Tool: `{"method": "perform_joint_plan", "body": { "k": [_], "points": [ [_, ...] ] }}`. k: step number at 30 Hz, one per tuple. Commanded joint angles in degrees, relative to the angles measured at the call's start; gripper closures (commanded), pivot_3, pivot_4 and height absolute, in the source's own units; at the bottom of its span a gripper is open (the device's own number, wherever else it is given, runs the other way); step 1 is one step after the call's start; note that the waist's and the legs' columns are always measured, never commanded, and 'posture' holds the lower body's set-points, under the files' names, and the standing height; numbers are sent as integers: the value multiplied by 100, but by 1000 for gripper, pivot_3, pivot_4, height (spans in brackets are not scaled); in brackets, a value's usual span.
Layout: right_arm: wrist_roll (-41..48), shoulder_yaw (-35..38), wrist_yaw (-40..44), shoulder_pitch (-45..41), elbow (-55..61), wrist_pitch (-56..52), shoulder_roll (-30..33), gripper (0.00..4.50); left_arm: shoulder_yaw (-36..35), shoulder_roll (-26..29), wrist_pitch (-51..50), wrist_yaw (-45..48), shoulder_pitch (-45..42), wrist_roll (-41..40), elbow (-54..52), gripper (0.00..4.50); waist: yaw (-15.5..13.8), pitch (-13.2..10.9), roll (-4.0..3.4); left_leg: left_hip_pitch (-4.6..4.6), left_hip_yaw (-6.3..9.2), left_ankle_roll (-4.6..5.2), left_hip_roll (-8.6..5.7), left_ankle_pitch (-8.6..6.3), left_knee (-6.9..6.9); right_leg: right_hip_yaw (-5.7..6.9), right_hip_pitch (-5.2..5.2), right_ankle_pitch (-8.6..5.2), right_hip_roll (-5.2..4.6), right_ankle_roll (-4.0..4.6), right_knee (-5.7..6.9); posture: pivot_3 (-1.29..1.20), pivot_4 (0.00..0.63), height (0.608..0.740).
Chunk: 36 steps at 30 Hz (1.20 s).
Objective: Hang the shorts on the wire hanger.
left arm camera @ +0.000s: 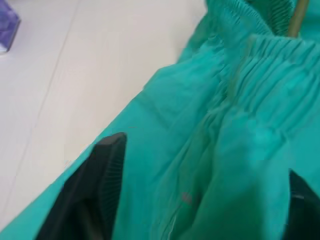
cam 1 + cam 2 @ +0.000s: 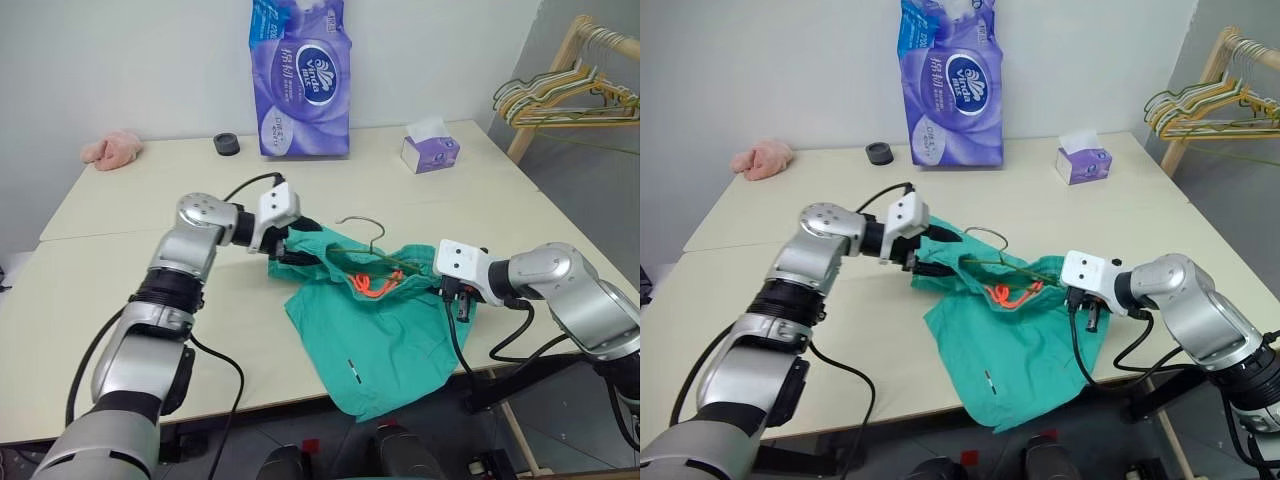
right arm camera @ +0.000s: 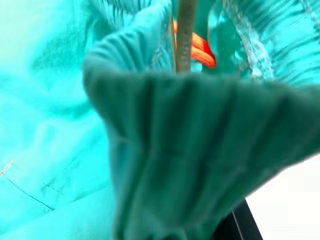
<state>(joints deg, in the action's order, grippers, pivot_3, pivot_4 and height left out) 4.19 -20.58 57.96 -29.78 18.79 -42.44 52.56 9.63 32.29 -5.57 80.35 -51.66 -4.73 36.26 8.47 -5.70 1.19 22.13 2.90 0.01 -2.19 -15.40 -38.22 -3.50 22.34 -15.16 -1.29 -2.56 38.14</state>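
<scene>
The teal-green shorts lie crumpled at the table's front, one leg hanging over the edge, the orange drawstring showing in the open waist. The thin wire hanger lies on the waistband, hook toward the back, and its wire runs into the waist opening. My left gripper is at the waistband's left end. In the left wrist view its black fingers stand wide apart with teal fabric between them. My right gripper is shut on the bunched right end of the waistband.
At the back of the table are a purple tissue pack, a small tissue box, a black roll and a pink cloth lump. A wooden rack with several hangers stands off the table's right side.
</scene>
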Motion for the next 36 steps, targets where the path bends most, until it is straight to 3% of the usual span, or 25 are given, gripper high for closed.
{"method": "perform_joint_plan", "body": {
  "k": [1, 9, 13, 17, 22, 29, 36],
  "points": [
    [172, 286, 94, 43, 195, -97, 36, 4500, -150, 283, 20, 180, -181, -64, 208, 686, -7, 0, 0, 0, 0, 0, 0, 0, 0, 0, 0, 0, 0, 0, 0, -185, 60, 740],
    [593, 528, 345, 160, 265, -353, 166, 4500, -138, 492, -287, 684, -165, -204, 274, 686, -43, 0, 0, 1, 0, 0, -2, 0, -4, 0, -2, 0, -2, 0, 0, -184, 60, 740],
    [916, 770, 437, 263, 307, -629, 221, 4500, -261, 427, -218, 395, -248, -195, 418, 686, -41, 0, 0, 1, 0, 0, -2, 0, -4, 0, -2, 0, -2, 0, 0, -185, 62, 740],
    [1541, 1379, 401, 480, 328, -1342, 177, 4500, -387, 311, 160, -336, -461, -28, 750, 686, -58, 0, 1, 3, 3, 0, -1, 0, -5, 3, -2, 0, -4, 0, 0, -184, 64, 740],
    [2506, 2226, 448, 847, 638, -2585, 327, 4500, -425, 234, 104, -374, -338, -176, 366, 686, -58, -1, 0, 5, 3, 0, -2, 0, -4, 3, -1, 0, -7, 0, 0, -186, 80, 740],
    [3106, 3199, -109, 1012, 825, -3600, 354, 4500, -376, 32, -164, -465, -95, -279, -349, 686, -56, -5, -2, 6, 3, 0, -1, 0, 4, 3, -1, 0, -7, -1, -4, -206, 110, 740],
    [3443, 4373, -1077, 1041, 1237, -4897, -361, 4500, -366, -534, -776, -763, -12, -550, -1088, 686, -51, -29, -9, 7, 0, 0, -1, 0, 1, -2, -3, 0, -8, -2, -3, -256, 135, 740]
  ]
}}
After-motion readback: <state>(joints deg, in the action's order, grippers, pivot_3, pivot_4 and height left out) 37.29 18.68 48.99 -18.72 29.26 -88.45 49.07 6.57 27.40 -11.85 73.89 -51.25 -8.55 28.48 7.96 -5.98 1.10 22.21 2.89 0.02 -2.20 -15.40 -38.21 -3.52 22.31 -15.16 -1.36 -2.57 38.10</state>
